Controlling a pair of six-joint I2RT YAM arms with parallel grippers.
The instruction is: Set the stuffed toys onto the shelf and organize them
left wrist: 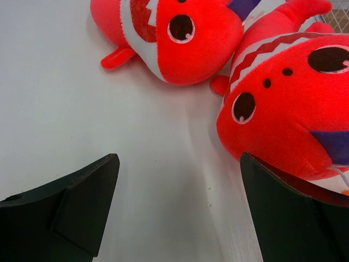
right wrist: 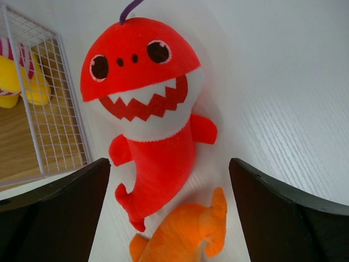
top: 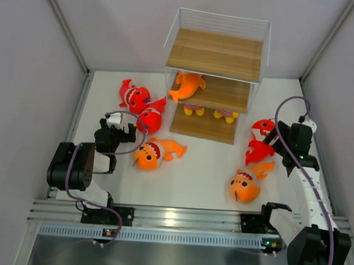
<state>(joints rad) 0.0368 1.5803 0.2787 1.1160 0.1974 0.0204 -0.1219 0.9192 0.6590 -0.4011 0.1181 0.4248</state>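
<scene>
The shelf (top: 218,54) stands at the back centre, with an orange fish (top: 187,85) on its middle board. Two red sharks (top: 134,95) (top: 150,120) lie left of it, and another orange fish (top: 154,154) lies nearer. My left gripper (top: 122,129) is open and empty just left of the nearer shark (left wrist: 283,109), its right finger close beside it; the other shark (left wrist: 169,38) lies ahead. My right gripper (top: 274,138) is open and empty over the third red shark (right wrist: 147,109), with the third orange fish's (top: 246,186) tail (right wrist: 185,234) between the fingers.
Two yellow striped toys (top: 194,109) (top: 226,115) sit on the shelf's bottom board; one shows through the wire side (right wrist: 22,76). Grey walls close in the white table on the left, back and right. The arm bases and a metal rail (top: 177,219) run along the near edge.
</scene>
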